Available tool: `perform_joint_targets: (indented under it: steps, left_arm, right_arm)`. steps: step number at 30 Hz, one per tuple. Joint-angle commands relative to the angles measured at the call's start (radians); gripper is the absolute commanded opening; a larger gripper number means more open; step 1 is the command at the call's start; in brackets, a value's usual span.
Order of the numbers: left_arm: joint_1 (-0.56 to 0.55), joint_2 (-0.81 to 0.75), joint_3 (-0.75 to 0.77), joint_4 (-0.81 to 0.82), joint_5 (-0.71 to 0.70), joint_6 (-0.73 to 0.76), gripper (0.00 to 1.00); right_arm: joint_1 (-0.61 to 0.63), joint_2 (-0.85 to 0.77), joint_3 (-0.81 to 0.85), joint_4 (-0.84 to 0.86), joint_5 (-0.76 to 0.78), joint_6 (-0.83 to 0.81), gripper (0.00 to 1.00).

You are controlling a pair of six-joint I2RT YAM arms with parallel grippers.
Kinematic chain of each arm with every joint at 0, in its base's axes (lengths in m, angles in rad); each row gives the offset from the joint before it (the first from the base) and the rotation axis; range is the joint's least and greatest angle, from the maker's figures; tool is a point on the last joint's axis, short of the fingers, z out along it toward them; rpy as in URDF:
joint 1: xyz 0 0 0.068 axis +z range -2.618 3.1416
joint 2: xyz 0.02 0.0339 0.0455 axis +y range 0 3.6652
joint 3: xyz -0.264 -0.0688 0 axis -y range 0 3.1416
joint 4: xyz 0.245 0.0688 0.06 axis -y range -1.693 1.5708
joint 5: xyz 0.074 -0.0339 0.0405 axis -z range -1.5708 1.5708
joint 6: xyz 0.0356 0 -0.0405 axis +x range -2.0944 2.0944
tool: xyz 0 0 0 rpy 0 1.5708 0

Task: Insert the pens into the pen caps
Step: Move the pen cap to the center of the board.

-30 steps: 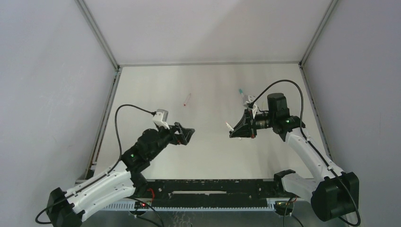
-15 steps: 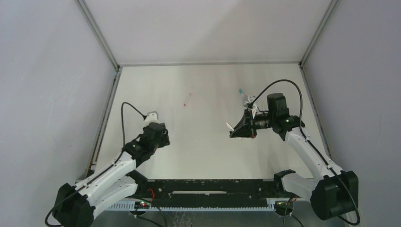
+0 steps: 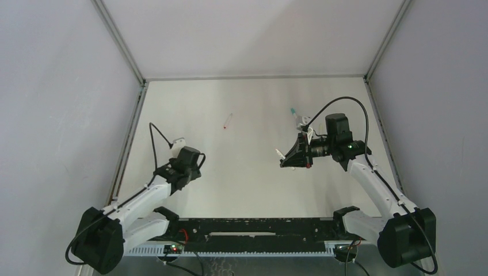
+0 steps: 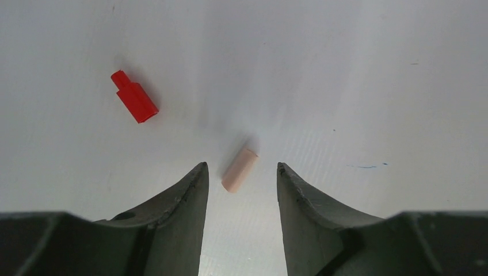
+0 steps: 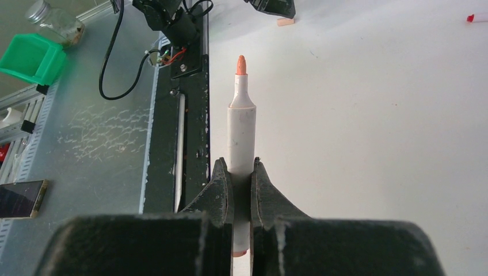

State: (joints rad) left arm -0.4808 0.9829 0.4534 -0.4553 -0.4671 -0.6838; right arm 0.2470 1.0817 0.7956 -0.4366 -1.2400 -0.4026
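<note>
Progress on the capping?
Peach pair not joined yet. My right hand [image 5: 242,167] grips the peach-tipped pen [image 5: 241,123]; my left hand [image 4: 241,167] hangs open astride the peach cap [image 4: 239,169] on the desk [image 3: 247,184].
Views differ?
Top shows a red-ended pen [image 3: 228,120] and a teal-ended pen [image 3: 294,113] lying far; only wrist views show caps.

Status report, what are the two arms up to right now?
Left end effector open around peach cap, not gripping. Right end effector shut on orange-tipped pen. Red cap nearby, out of the way.
</note>
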Motion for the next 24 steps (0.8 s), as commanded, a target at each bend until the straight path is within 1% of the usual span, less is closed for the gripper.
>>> perform_joint_targets:
  steps: [1, 9, 13, 15, 18, 21, 24]
  left_arm:
    - [0.026, 0.048, 0.045, 0.010, 0.017, -0.028, 0.51]
    - [0.068, 0.120, 0.044, 0.047, 0.085, -0.033, 0.41]
    - [0.068, 0.169, 0.052, 0.046, 0.114, -0.041, 0.34]
    - [0.068, 0.196, 0.057, 0.042, 0.120, -0.047, 0.28]
    - [0.068, 0.238, 0.060, 0.040, 0.165, -0.054, 0.23]
    - [0.067, 0.250, 0.053, 0.056, 0.219, -0.060, 0.19]
    - [0.059, 0.249, 0.044, 0.062, 0.249, -0.051, 0.18]
  right_arm:
    - [-0.009, -0.014, 0.044, 0.001, -0.018, -0.025, 0.00]
    - [-0.017, -0.020, 0.043, -0.002, -0.023, -0.026, 0.00]
    - [-0.018, -0.024, 0.044, -0.002, -0.025, -0.027, 0.00]
    - [-0.019, -0.026, 0.044, -0.002, -0.027, -0.027, 0.00]
    - [-0.020, -0.028, 0.044, -0.002, -0.029, -0.028, 0.00]
    - [-0.020, -0.028, 0.044, -0.001, -0.030, -0.028, 0.00]
    - [-0.020, -0.029, 0.044, -0.002, -0.032, -0.028, 0.00]
